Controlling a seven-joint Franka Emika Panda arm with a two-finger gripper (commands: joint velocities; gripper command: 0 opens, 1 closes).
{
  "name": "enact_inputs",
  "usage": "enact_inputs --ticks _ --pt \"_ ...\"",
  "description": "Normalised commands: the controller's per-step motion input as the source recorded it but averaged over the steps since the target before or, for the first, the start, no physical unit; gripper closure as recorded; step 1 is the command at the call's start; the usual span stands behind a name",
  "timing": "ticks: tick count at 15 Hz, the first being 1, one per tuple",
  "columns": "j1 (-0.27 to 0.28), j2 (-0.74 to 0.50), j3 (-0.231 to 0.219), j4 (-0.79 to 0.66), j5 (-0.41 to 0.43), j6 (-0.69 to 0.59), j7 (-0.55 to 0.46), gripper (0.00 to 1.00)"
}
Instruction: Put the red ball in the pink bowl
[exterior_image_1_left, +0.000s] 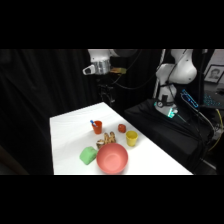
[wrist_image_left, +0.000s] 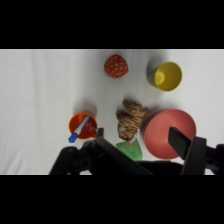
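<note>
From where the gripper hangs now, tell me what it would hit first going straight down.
Probably the striped tiger-like toy beside the round salmon-pink plastic bowl; the gripper sits high above, so depth is uncertain.

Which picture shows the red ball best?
The wrist view: the red ball sits in the open near the top, its patterned surface visible. In the side view it is only a small dark red spot beside the yellow cup.

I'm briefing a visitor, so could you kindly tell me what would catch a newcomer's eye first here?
The large round salmon-pink plastic bowl at the white table's near edge stands out most. Behind it sit a small yellow cup and the small dark red ball, with a red-orange cup further left. The white arm's gripper hangs above.
</note>
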Motion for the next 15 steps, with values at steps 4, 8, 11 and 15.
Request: enact_inputs --ticks 4,8,11,15 --pt "-0.018 -0.08 0.017 -0.09 -0.023 0.1 0.06 0.0" --pt "-0.029 -0.17 0.012 -0.24 -0.057 0.26 0.11 0.0" --pt "-0.023 -0.21 0.022 -0.34 -0.103 0.33 0.13 0.0" --pt "-0.029 -0.21 0.016 -0.36 -0.101 0.33 0.12 0.0"
